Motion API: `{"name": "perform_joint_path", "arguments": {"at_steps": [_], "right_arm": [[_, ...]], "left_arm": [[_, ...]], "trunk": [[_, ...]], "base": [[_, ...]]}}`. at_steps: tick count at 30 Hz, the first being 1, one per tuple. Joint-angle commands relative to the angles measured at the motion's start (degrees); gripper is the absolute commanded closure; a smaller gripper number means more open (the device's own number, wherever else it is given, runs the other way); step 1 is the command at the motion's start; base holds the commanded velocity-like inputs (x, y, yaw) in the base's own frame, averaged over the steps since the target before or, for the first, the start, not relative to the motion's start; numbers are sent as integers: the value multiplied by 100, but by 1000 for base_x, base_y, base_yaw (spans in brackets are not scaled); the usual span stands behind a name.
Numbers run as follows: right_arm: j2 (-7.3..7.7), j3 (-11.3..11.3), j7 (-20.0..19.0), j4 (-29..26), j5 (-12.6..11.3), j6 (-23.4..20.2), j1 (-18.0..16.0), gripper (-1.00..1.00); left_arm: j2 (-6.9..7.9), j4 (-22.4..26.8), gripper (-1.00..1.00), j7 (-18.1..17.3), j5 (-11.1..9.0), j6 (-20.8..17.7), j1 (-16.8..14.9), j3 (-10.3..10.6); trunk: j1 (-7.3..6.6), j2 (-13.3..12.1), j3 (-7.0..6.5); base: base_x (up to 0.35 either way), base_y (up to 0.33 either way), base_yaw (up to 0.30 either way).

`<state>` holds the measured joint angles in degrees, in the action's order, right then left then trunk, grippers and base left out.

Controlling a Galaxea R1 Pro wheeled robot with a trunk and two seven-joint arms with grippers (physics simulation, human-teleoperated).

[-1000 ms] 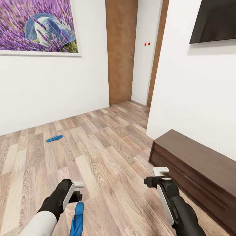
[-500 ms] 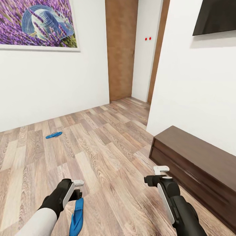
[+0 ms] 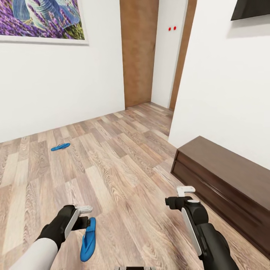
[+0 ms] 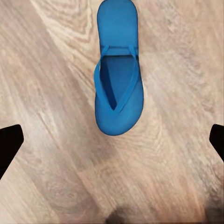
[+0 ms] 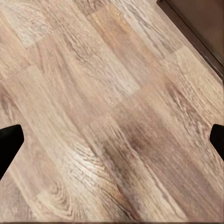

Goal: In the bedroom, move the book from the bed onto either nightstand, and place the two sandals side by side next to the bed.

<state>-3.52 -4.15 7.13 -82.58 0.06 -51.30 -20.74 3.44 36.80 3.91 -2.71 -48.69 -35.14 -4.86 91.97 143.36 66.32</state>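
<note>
Below the left hand [image 3: 83, 216], spread wide, lies a flat bright blue sandal [image 4: 117, 70] on wood-plank floor [image 3: 123, 168]; right hand [image 3: 180, 197] apparently spread too.

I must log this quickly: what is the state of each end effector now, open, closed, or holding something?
Left end effector: open, holding nothing, above the flat bright blue sandal on the wood-plank floor.
Right end effector: open, empty.

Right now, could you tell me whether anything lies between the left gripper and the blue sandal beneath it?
Nothing visible does. The left gripper hangs open above the near sandal, which lies flat on bare wood floor with its strap up. The other sandal lies well apart, nearer the wall.
</note>
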Motion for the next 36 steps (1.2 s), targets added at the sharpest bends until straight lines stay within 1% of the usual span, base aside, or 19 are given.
{"name": "perform_joint_path", "arguments": {"at_steps": [1, 7, 19, 23, 24, 26, 29, 31, 34, 35, 36], "right_arm": [[0, -7, 26, -8, -3, -28, -3, -100], [0, -7, 26, -12, 1, -29, -1, -100], [0, -7, 26, -18, 1, -28, -2, -100], [0, -7, 26, -20, 1, -23, -3, -100], [0, -7, 26, -20, 1, -23, -2, -100], [0, -7, 26, -20, 0, -21, -4, -100], [0, -7, 26, -21, 2, -20, -2, -100], [0, -7, 26, -21, 2, -20, -4, -100], [0, -7, 26, -21, 2, -20, -3, -100], [0, -7, 26, -21, 3, -20, -2, -100], [0, -7, 26, -21, 3, -20, -1, -100]], "left_arm": [[45, 5, -100, -95, -30, -15, -2, -6], [47, 27, -100, -195, -5, 13, -2, -13], [37, 83, -100, -192, -1, 32, -2, -15], [34, 88, -100, -190, -1, 108, -2, -19], [34, 89, -100, -190, -1, 154, -2, -20], [34, 88, -100, -189, -1, 365, -2, -24], [38, 47, -100, -192, -6, 875, -2, -32], [40, 29, -100, -203, -8, 1092, -2, -35], [37, 21, -100, -221, -9, 1313, 0, -31], [35, 14, -100, -234, -11, 1513, -1, -27], [35, 12, -100, -238, -13, 1567, -1, -27]], "trunk": [[1, 4, 37], [17, 12, 225], [48, 28, 600], [58, 33, 725], [60, 35, 757], [66, 37, 819], [73, 41, 913], [79, 44, 976], [86, 48, 1069], [89, 49, 1101], [91, 51, 1132]], "base": [[0, 0, 0], [0, 0, 0], [0, 0, 0], [0, 0, 0], [0, 0, 0], [0, 0, 0], [0, 0, 0], [0, 0, 0], [0, 0, 0], [0, 0, 0], [0, 0, 0]]}}
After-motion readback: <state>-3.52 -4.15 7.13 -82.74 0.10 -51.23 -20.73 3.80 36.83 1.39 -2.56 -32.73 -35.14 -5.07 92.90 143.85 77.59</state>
